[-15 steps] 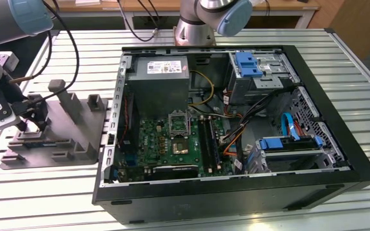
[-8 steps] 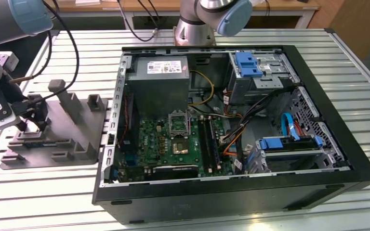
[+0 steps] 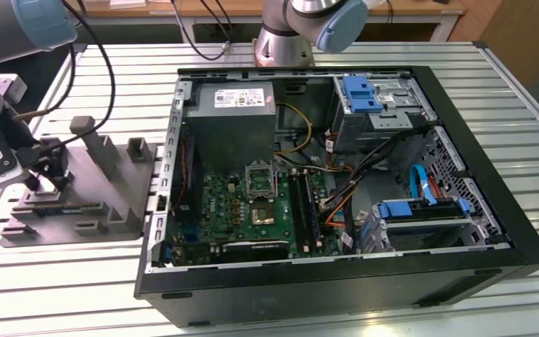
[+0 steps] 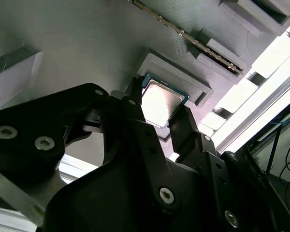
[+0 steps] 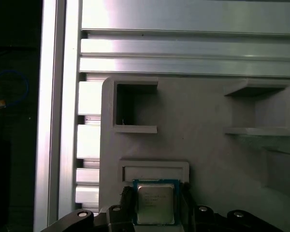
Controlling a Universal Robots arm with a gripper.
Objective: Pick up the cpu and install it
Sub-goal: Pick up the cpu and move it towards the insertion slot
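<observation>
The gripper sat narrow on the cpu, with its fingers at two opposite edges, likely so the cpu would lift level. The cpu lay in a pocket of the grey fixture, which kept it square. Beyond stood the open computer.

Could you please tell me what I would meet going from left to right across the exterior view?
Grey fixture → green motherboard inside the open computer case → the nearer blue drive caddy.
</observation>
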